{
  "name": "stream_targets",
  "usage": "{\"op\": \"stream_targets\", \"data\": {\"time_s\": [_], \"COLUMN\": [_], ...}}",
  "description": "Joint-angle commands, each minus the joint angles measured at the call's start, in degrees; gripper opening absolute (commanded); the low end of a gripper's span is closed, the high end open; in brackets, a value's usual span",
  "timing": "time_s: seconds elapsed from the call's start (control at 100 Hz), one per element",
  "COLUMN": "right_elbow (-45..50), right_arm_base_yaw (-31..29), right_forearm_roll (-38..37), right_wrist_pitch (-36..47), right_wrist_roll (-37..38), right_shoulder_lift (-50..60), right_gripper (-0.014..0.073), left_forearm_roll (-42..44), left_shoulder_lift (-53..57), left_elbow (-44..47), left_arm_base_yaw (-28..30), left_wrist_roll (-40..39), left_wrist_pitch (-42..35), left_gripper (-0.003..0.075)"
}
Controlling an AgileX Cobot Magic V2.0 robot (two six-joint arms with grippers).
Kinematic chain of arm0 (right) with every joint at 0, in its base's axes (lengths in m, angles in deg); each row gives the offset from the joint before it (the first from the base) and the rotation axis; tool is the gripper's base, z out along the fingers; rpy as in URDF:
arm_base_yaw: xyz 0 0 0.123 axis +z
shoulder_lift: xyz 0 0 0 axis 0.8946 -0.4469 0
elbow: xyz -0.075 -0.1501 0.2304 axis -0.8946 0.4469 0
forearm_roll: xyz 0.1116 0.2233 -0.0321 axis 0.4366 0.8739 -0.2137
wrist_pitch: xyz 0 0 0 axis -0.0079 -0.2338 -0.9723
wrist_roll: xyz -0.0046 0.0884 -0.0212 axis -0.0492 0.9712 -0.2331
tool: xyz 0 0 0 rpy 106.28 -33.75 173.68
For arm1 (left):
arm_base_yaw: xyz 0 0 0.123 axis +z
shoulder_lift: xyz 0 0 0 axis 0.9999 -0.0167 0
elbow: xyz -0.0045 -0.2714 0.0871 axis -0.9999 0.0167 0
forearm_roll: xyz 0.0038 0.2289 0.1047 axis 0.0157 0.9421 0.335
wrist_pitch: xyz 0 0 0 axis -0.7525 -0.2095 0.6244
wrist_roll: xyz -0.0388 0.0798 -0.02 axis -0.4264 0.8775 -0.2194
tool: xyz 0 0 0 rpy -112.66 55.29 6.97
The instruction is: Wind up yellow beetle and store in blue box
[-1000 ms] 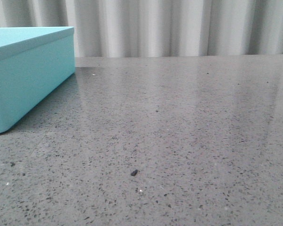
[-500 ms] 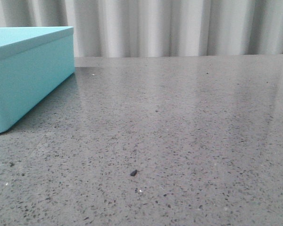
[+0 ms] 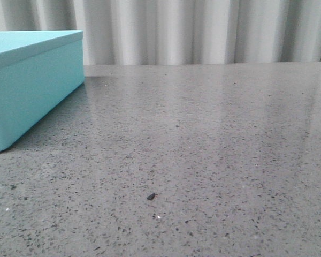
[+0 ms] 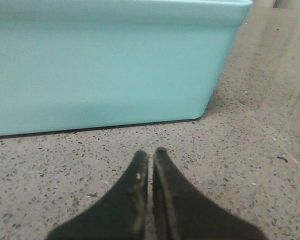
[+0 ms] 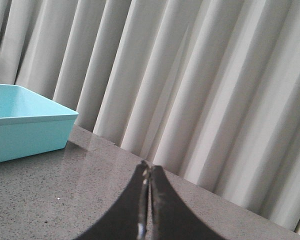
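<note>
The blue box [image 3: 32, 85] stands at the far left of the grey speckled table. It also shows in the left wrist view [image 4: 105, 65], close in front of my left gripper [image 4: 150, 152], and in the right wrist view [image 5: 25, 127]. My left gripper is shut and empty, low over the table just short of the box's side. My right gripper [image 5: 150, 167] is shut and empty, above the table and facing the curtain. Neither gripper shows in the front view. The yellow beetle is out of view in every frame.
A small dark speck [image 3: 151, 196] lies on the table [image 3: 214, 150] near the front middle. A pleated grey curtain [image 3: 203, 32] hangs behind the table's far edge.
Nothing has moved.
</note>
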Motion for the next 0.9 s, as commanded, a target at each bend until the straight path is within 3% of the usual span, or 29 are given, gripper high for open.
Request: {"op": "stream_targets", "data": {"time_s": [0.0, 0.15, 0.24, 0.65, 0.89], "right_elbow": [-0.97, 2.35, 5.80, 20.90, 21.99], "right_arm_base_yaw": [-0.13, -0.97, -3.27, -20.20, -21.35], "right_forearm_roll": [-0.50, 0.89, 5.62, 8.14, 8.14], "right_wrist_pitch": [4.67, 5.08, 5.20, 12.56, 6.45], "right_wrist_roll": [-0.54, -0.54, -0.54, 1.16, 1.16], "right_shoulder_lift": [-0.78, -0.69, -0.69, -0.69, -0.69], "right_gripper": [-0.0041, -0.0041, -0.0041, -0.0041, -0.0041], "left_forearm_roll": [-1.09, -1.09, -1.09, -1.09, -1.09], "left_shoulder_lift": [1.81, 1.81, 1.81, 1.81, 1.81], "left_elbow": [1.48, 1.48, 1.48, 1.48, 1.48], "left_arm_base_yaw": [0.19, 0.19, 0.19, 0.19, 0.19], "left_wrist_roll": [-0.49, -0.49, -0.49, -0.49, -0.49], "left_wrist_pitch": [-2.11, -2.11, -2.11, -2.11, -2.11], "left_gripper": [-0.0021, -0.0021, -0.0021, -0.0021, -0.0021]}}
